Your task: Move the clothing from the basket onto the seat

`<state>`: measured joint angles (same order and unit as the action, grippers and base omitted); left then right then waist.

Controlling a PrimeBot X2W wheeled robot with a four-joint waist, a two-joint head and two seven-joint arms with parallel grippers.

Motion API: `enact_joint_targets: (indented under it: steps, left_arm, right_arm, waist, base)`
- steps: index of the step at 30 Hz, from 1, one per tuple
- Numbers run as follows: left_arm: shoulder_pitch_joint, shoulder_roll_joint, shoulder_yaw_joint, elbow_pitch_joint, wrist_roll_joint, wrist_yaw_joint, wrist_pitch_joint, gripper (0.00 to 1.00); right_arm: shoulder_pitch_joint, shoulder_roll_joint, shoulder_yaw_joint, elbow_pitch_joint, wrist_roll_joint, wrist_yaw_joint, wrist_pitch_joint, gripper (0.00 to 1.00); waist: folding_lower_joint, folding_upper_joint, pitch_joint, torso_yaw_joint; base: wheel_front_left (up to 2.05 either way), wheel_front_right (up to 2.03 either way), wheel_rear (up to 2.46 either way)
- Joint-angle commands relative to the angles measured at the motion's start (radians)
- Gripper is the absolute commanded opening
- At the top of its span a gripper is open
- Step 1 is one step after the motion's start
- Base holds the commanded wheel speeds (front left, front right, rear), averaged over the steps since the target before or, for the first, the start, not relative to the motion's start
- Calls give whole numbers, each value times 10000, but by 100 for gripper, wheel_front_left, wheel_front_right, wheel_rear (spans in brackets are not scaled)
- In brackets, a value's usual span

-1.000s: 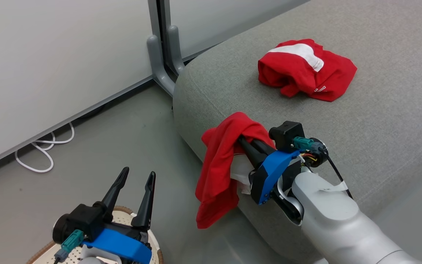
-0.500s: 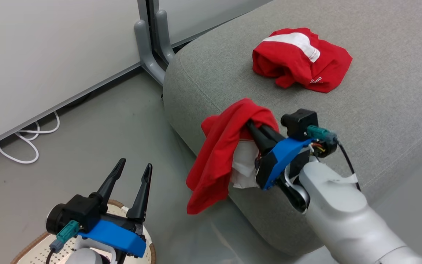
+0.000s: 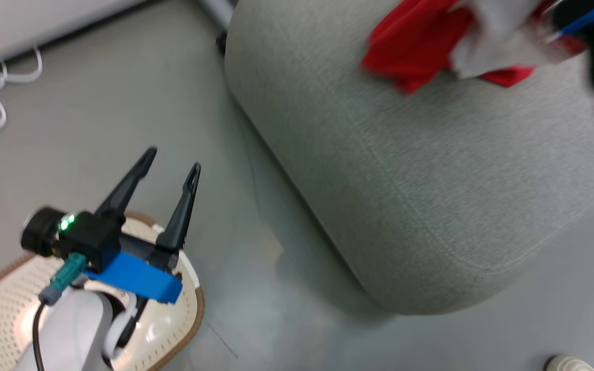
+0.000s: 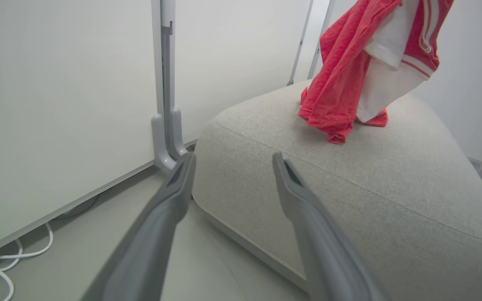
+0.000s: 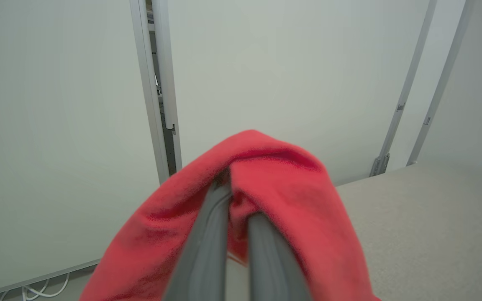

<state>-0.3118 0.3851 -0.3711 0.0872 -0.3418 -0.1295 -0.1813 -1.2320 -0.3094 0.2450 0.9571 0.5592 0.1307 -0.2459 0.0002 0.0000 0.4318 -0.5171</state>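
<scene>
My left gripper (image 3: 174, 158) gapes wide and empty over the basket (image 3: 200, 309) at seven o'clock in the head view; my forearm hides much of the basket's inside. The seat (image 3: 405, 180) spreads through the middle. At one o'clock the clothing (image 3: 410, 46) is a blur. From my left wrist it hangs, hem touching the cushion. It looks light and limp, likely to slip, so a bunched fold is the best hold. My right gripper (image 5: 237, 200) is pinched on one, tips buried.
</scene>
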Motion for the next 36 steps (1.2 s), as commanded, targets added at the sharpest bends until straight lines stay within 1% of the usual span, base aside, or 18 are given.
enact_joint_targets:
  steps: [1, 6, 9, 10, 11, 17, 24, 25, 26, 27, 28, 29, 31, 34, 36]
  left_arm:
    - [-453, 176, -94, -223, 80, -9, 152, 100]
    - [-1325, 658, -422, -996, 207, -10, 674, 100]
    - [-1819, 786, -587, -1393, 136, -11, 898, 100]
    - [-1981, 835, -654, -1489, 130, -11, 944, 100]
    - [-1981, 835, -654, -1489, 130, -11, 944, 100]
    - [-2543, 948, -874, -1773, 158, -11, 960, 100]
    - [-2452, 905, -948, -1513, 85, 37, 597, 100]
    - [-2427, 859, -941, -1456, 67, 71, 519, 100]
    - [-2419, 796, -955, -1381, 46, 77, 434, 100]
    - [-2421, 734, -982, -1306, 36, 91, 339, 100]
    - [-2407, 661, -1016, -1203, 6, 91, 220, 100]
    - [-2391, 585, -1060, -1095, -11, 92, 129, 100]
    - [-2330, 379, -1149, -801, -76, 86, -124, 100]
    - [-2123, 67, -1205, -289, -242, 86, -466, 100]
    - [-1870, -170, -1182, 124, -376, 109, -649, 100]
  right_arm:
    - [-333, -389, -301, 60, -48, 1, -75, 0]
    - [-857, -1265, -1597, 188, -321, 1, -170, 0]
    - [-676, -1553, -2401, 331, -566, 1, -199, 0]
    - [-536, -1549, -2671, 337, -684, 1, -202, 0]
    - [-536, -1549, -2671, 337, -684, 1, -202, 0]
    - [330, -1014, -4094, 193, -1384, 1, -204, 0]
    - [838, -509, -4917, -154, -2424, 1, -205, 0]
    - [896, -465, -4971, -206, -2568, 1, -205, 13]
    - [949, -419, -5029, -240, -2705, 1, -205, 36]
    - [1004, -391, -5078, -263, -2872, 1, -205, 57]
    - [1102, -377, -5140, -288, -3042, 1, -205, 93]
    - [1191, -367, -5204, -294, -3195, 1, -205, 100]
    - [1374, -368, -5311, -356, -3484, 1, -206, 100]
    - [1769, -196, -5369, -503, -3817, 1, -206, 100]
    - [2146, -151, -5354, -571, -4080, 1, -205, 100]
  waist:
    - [-2, 0, 1383, 620]
    - [-2, 0, 2674, 978]
    - [-2, 0, 3229, 1206]
    - [-2, 0, 3372, 1268]
    - [-2, 0, 3372, 1268]
    - [-2, 0, 3839, 1437]
    - [-2, 0, 3652, 1522]
    - [-2, 0, 3583, 1552]
    - [-2, 0, 3497, 1589]
    - [-2, 0, 3404, 1627]
    - [-2, 0, 3266, 1675]
    - [-2, 0, 3137, 1724]
    - [-2, 0, 2770, 1853]
    - [-2, 0, 2080, 2015]
    - [-2, 0, 1447, 2123]
  base:
    - [0, 0, 0]
    - [0, 0, 0]
    - [0, 0, 0]
    - [0, 0, 0]
    - [0, 0, 0]
    - [0, 0, 0]
    - [0, 0, 0]
    - [0, 0, 0]
    - [0, 0, 0]
    - [0, 0, 0]
    - [0, 0, 0]
    - [0, 0, 0]
    - [0, 0, 0]
    - [0, 0, 0]
    - [0, 0, 0]
